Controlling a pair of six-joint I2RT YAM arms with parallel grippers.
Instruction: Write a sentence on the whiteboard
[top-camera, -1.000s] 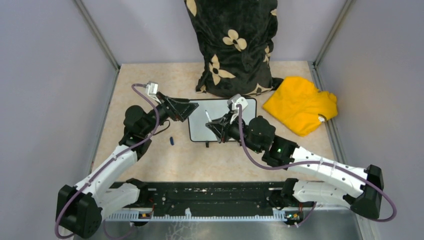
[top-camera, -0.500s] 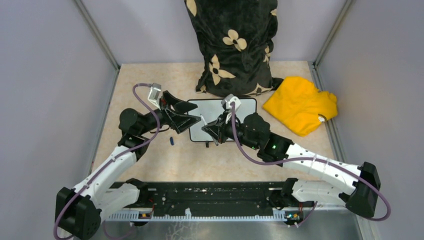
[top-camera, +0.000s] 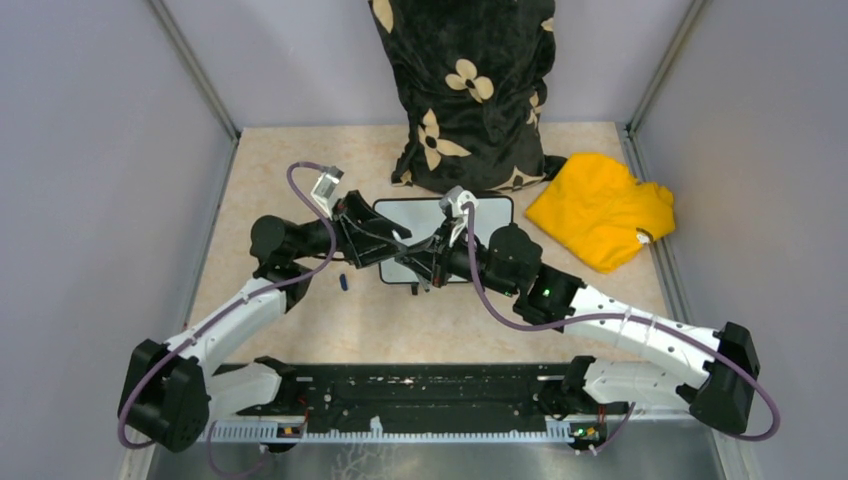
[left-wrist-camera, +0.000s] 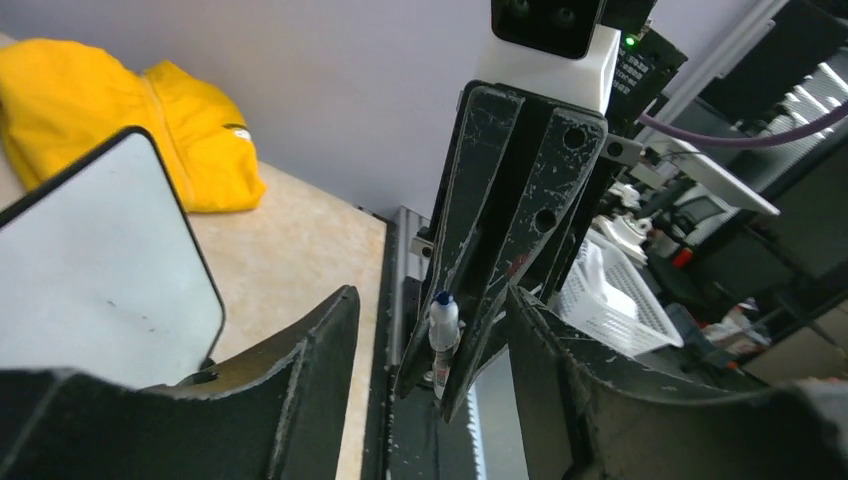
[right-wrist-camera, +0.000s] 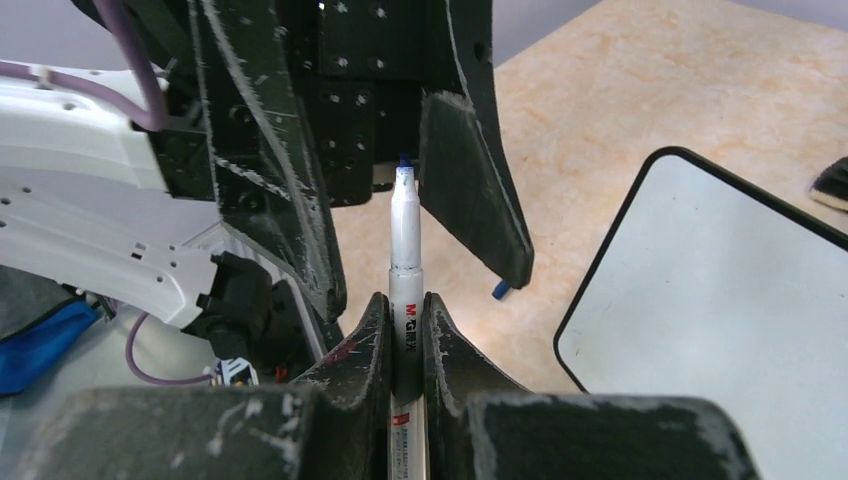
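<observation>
The whiteboard (top-camera: 418, 212) lies flat mid-table, and the parts of its face that show (left-wrist-camera: 100, 270) (right-wrist-camera: 720, 300) are blank; no sentence is visible. My right gripper (top-camera: 425, 258) (right-wrist-camera: 405, 300) is shut on a white marker (right-wrist-camera: 405, 250) whose bare blue tip points to the back and a little left, between the left gripper's fingers. My left gripper (top-camera: 392, 242) (left-wrist-camera: 430, 300) faces it above the board's left edge. It is open, one finger on each side of the marker's tip (left-wrist-camera: 443, 325), touching neither.
A small blue cap (top-camera: 343, 283) lies on the table left of the board. A yellow cloth (top-camera: 600, 208) sits at the right, and a black flowered bag (top-camera: 465, 90) stands behind the board. Grey walls close in both sides.
My left gripper has swung right to meet the marker's tip, and its jaws have narrowed. My right gripper has shifted a little left with the marker.
</observation>
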